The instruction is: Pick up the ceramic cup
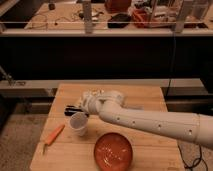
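1. The cup (pixel 78 123) sits on the near left part of the wooden table (pixel 150 95). It is small and white, and it looks tipped a little, with its mouth turned up and toward the near side.
2. The inside of the cup is greyish, and nothing shows in it.
3. The gripper (pixel 71 110) is beyond the cup, well above the table and clear of the cup's rim. It is not clenched on the cup: it is partly open and still opening.
4. Progress, as a judgement: the reach to the cup is not yet done. The grasp is not yet made, and the lift is not yet shown. The foot of the cup seems to be at table level.
5. The white arm (pixel 145 120) runs from the gripper off to the right and near side, passing over the middle of the table.
6. The orange bowl (pixel 114 151) stands at the near edge, to the right of the cup and apart from it. It is much wider than the cup, with pale swirls inside and nothing in it.
7. A carrot (pixel 54 136) lies on the left of the table, near the cup but not touching it.
8. A cluttered counter (pixel 110 31) runs along the far side.
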{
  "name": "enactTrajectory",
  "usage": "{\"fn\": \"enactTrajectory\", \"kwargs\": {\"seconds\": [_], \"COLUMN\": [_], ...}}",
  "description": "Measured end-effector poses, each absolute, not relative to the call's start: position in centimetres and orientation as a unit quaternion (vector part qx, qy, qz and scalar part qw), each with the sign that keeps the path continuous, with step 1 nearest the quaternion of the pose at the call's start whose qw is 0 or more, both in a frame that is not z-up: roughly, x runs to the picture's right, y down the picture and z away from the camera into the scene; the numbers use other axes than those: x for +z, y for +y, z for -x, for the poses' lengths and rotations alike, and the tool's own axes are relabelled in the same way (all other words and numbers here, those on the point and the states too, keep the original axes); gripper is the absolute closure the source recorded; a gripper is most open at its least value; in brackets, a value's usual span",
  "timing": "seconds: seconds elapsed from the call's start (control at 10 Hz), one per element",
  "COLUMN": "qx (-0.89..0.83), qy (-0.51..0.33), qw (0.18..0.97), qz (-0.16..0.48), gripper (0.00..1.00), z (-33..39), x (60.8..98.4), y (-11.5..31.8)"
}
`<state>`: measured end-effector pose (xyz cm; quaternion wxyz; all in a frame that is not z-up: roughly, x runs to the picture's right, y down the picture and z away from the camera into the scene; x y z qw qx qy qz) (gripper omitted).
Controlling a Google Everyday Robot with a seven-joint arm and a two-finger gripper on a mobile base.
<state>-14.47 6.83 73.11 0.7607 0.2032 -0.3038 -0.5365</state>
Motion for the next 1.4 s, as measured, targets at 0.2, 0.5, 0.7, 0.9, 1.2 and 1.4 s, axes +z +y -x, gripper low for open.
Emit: {"fn": "enactTrajectory", "kwargs": {"seconds": [0.2, 0.5, 0.7, 0.9, 1.2, 1.4], "qx": [-0.549, -0.549, -0.553, -0.555, -0.571, -0.593], "qy": [-0.332, -0.368, -0.390, -0.394, -0.418, -0.438], "qw": [0.746, 0.734, 0.723, 0.721, 0.699, 0.671], "qz": [-0.179, -0.153, -0.138, -0.128, -0.103, -0.082], "gripper": [0.25, 0.20, 0.20, 0.20, 0.20, 0.20], "z": [13.5, 11.0, 10.9, 10.4, 10.1, 9.9], "x": [72.8, 72.8, 72.7, 72.5, 72.1, 71.7], "y": [7.7, 8.9, 9.3, 9.1, 9.2, 9.7]}}
